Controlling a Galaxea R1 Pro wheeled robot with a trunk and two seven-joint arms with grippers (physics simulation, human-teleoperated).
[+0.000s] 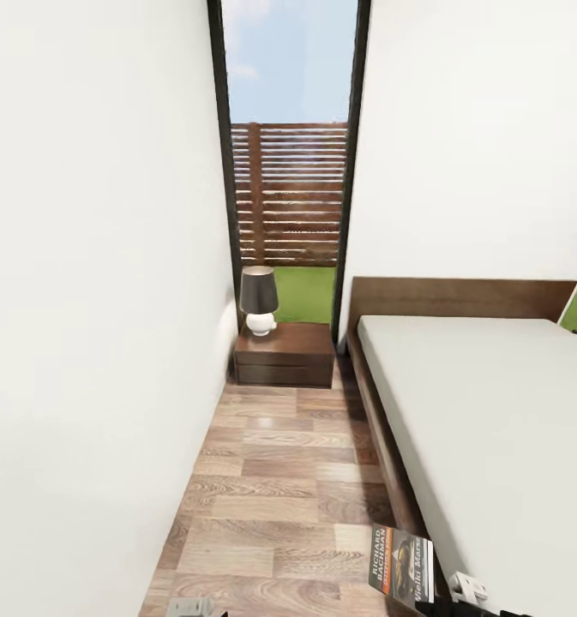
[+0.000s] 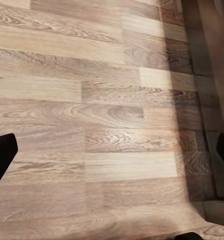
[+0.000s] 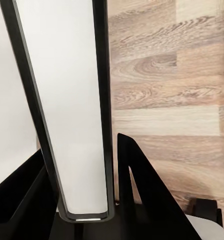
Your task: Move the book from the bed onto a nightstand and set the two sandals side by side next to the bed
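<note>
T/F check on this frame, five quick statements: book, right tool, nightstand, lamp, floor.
1. The book is gripped edge-on between the right tool's fingers. True.
2. The book lies flat on the bed's mattress. False: it is held at the bed's near edge, over the frame and floor.
3. A lamp with a dark shade stands on the nightstand. True.
4. The nightstand stands to the right of the bed. False: it sits left of the headboard, under the window.
5. The left tool holds a sandal. False: its fingers are spread, with only the wood floor between them.
</note>
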